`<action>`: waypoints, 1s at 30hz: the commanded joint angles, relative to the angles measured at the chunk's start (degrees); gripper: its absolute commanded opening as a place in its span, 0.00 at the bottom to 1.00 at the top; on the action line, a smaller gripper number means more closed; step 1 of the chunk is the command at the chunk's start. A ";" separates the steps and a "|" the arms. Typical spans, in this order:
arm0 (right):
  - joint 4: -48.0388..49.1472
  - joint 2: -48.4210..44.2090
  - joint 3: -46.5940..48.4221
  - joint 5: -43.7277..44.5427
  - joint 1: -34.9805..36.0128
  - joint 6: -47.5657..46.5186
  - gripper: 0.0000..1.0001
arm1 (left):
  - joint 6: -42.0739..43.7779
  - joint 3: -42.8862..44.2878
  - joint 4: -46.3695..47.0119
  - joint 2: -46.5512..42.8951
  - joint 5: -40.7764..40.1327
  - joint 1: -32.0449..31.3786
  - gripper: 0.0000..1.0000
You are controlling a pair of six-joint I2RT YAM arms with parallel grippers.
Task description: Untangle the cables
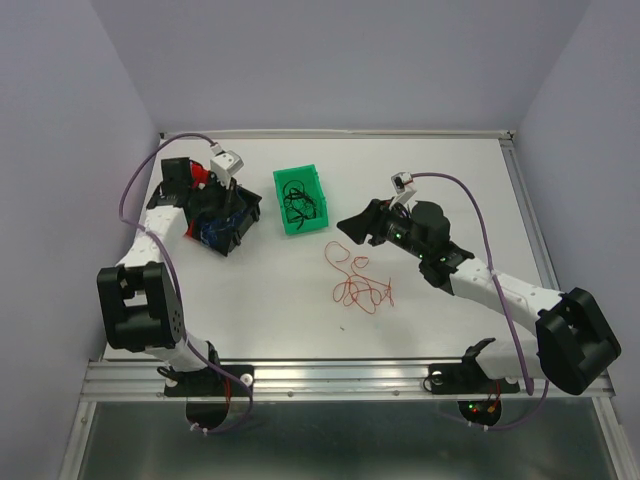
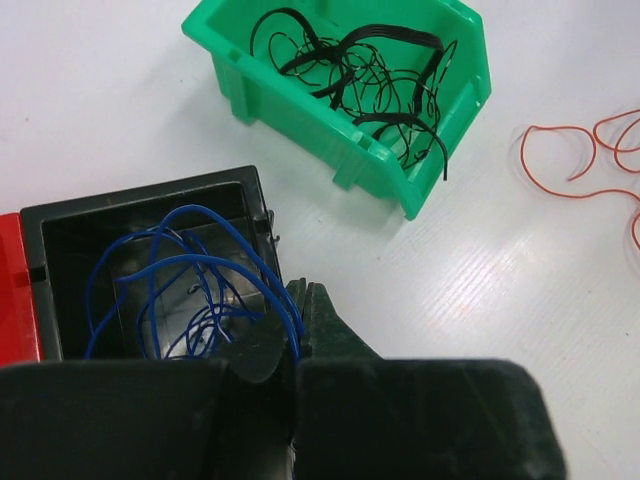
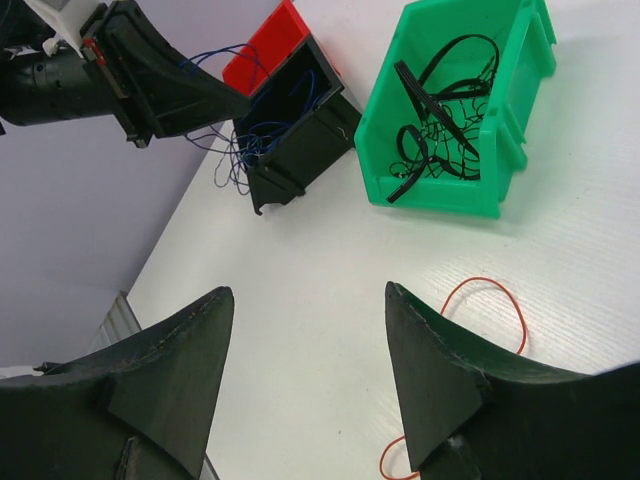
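Table (image 1: 450, 160): middle bin (image 2: 300, 130) toward back, cable clump (image 1: 298, 200) in it. Left bin (image 2: 150, 195) to its left, looped cable (image 2: 190, 270) in it, spilling over rim. Side bin (image 1: 200, 178) touching left bin's far-left side. Loose cable (image 1: 360, 285) on table, before and right of middle bin. Left gripper (image 2: 302, 300) at left bin's rim, pinching looped cable. Right gripper (image 3: 308, 292) above table, near far end of loose cable.

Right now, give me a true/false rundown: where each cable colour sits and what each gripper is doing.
1. The black cables lie in the green bin. True.
2. The red cables are in a bin. False: they lie loose on the table.
3. The right gripper is open and empty. True.
4. The blue cables share the green bin. False: they are in the black bin.
5. The left gripper is wide open. False: it is shut at the black bin, seemingly on the blue cables.
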 commanded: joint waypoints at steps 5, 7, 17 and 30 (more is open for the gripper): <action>1.73 -0.28 0.03 -0.59 0.48 -0.37 0.67 | -1.76 -1.31 1.84 -1.57 -0.25 -3.39 0.00; 1.64 -0.28 0.03 -0.59 0.48 -0.28 0.67 | -1.77 -1.04 1.23 -1.48 0.62 -3.39 0.00; 1.56 -0.10 0.29 -1.03 0.39 -0.02 0.67 | -0.90 4.04 -4.04 6.24 6.24 0.73 0.00; 1.64 0.69 0.38 -0.77 0.48 0.07 0.67 | 4.56 7.66 -11.35 17.23 10.39 6.27 0.00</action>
